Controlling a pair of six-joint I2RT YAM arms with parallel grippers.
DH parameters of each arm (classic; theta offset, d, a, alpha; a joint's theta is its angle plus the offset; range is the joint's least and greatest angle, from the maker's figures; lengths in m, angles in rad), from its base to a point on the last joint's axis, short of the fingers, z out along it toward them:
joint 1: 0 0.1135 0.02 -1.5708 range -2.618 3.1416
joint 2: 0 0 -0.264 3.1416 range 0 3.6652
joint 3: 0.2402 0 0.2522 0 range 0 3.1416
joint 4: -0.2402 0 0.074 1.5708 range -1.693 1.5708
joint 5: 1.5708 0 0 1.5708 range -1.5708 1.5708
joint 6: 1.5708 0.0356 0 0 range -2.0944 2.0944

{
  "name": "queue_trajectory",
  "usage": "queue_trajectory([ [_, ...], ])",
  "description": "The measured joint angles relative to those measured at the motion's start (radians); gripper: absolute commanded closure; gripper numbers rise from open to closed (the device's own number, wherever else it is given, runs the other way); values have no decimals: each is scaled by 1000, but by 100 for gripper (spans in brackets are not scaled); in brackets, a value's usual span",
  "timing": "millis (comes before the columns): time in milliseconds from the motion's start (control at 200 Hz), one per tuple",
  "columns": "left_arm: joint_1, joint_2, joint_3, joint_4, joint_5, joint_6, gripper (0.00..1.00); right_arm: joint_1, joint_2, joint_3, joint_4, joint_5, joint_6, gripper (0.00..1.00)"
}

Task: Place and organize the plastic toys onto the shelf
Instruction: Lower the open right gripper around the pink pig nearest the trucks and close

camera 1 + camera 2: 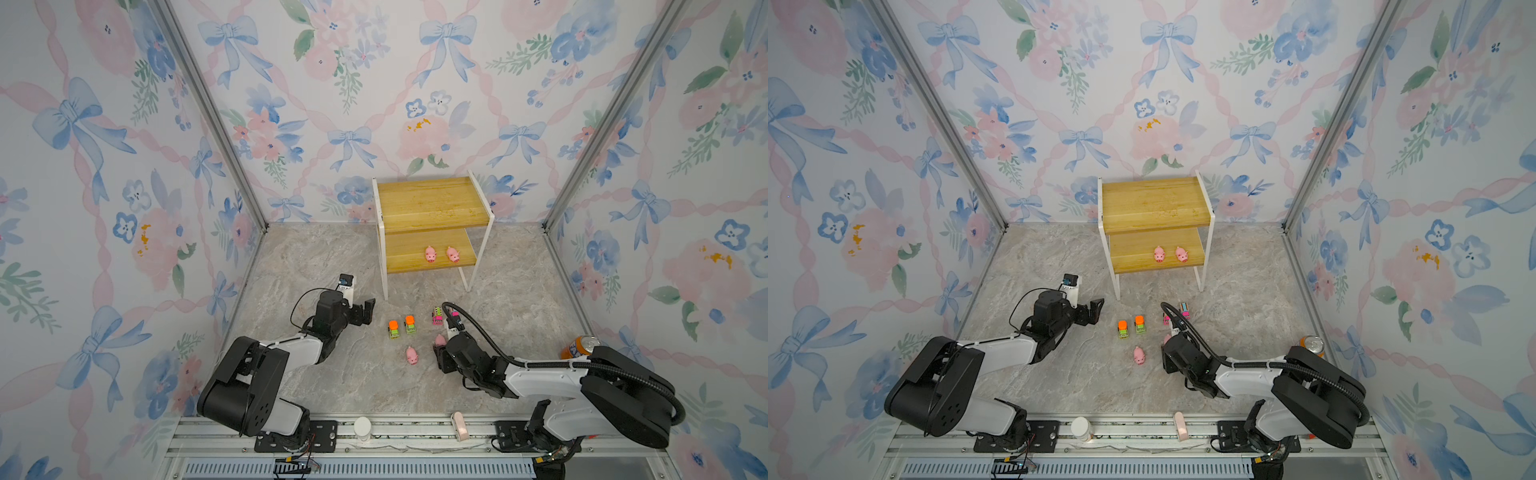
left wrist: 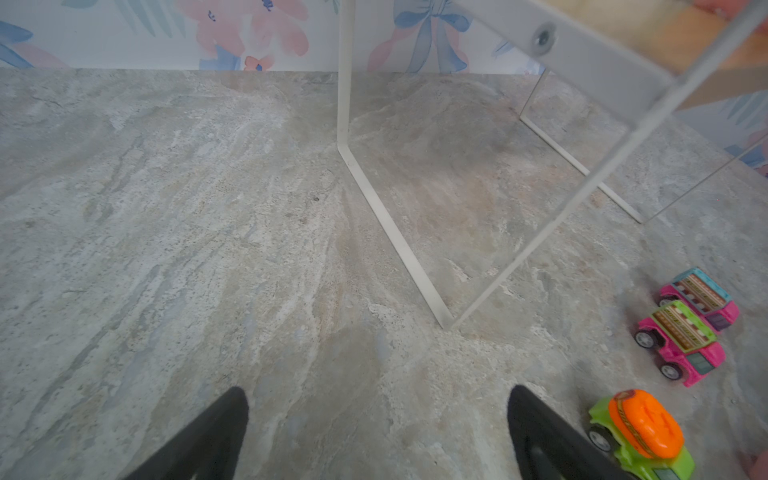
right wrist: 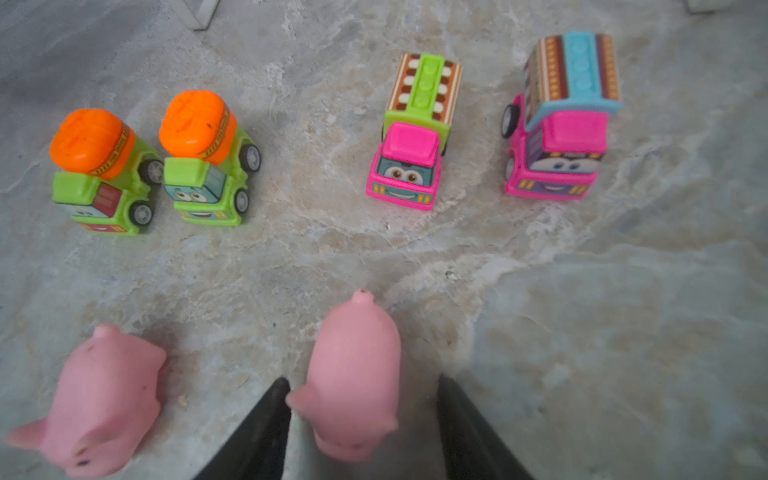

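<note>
**Top views:** shelf [image 1: 432, 203] stands at the back of the table [image 1: 324, 257], against the wall. The shelf pigs [image 1: 430, 254] [image 1: 453, 254] sit side by side on the right half of its lower board.

- On the table in front of the shelf, the green trucks [image 1: 393, 328] [image 1: 410, 324] stand side by side.
- Green-roof bus [image 1: 437, 316] is to their right. Blue-roof bus [image 1: 1185, 309] is just past it, partly hidden by the right arm's cable.
- Loose pig [image 1: 412, 356] lies nearer the arms than the trucks.
- Right gripper [image 1: 439, 351] is down at the table over the fourth pig [image 1: 440, 340], and only part of that pig shows.
- Left gripper [image 1: 365, 311] is left of the trucks, near the shelf's front left leg.
- Soda can [image 1: 582, 345] stands far right, behind the right arm.

**Left wrist:** left gripper [image 2: 378, 399] has its jaws spread wide, with only bare table between them, so it holds nothing. The shelf's white frame [image 2: 345, 104] is ahead. Both buses [image 2: 681, 345] [image 2: 702, 297] are off to one side, and one green truck [image 2: 642, 432] is just beside a finger.

**Right wrist:** fourth pig [image 3: 353, 353] sits between the fingers [image 3: 266, 419]. One finger is at its ear and the other stands clear with a visible gap — jaws part open around the pig, not clamped on it. Loose pig [image 3: 104, 399] lies just outside the fingers. Trucks [image 3: 99, 170] [image 3: 208, 158] and buses [image 3: 415, 133] [image 3: 561, 120] line up in a row beyond, facing the camera.
</note>
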Motion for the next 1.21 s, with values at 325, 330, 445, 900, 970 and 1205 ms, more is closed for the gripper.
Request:
queue_trajectory([
  [325, 0, 0, 0, 0, -4, 0, 2, 0, 44, 12, 54, -2, 3, 64],
  [330, 0, 0, 0, 0, -4, 0, 2, 0, 44, 12, 54, -2, 3, 64],
  [445, 0, 0, 0, 0, -4, 0, 2, 0, 44, 11, 55, -3, 4, 68],
  [900, 0, 0, 0, 0, -7, 0, 2, -11, -7, -8, 47, -52, -19, 74],
  [970, 0, 0, 0, 0, -7, 0, 2, -13, -18, -8, 39, -56, -27, 74],
  [1205, 0, 0, 0, 0, -7, 0, 2, -21, -53, 25, -18, -76, -64, 74],
])
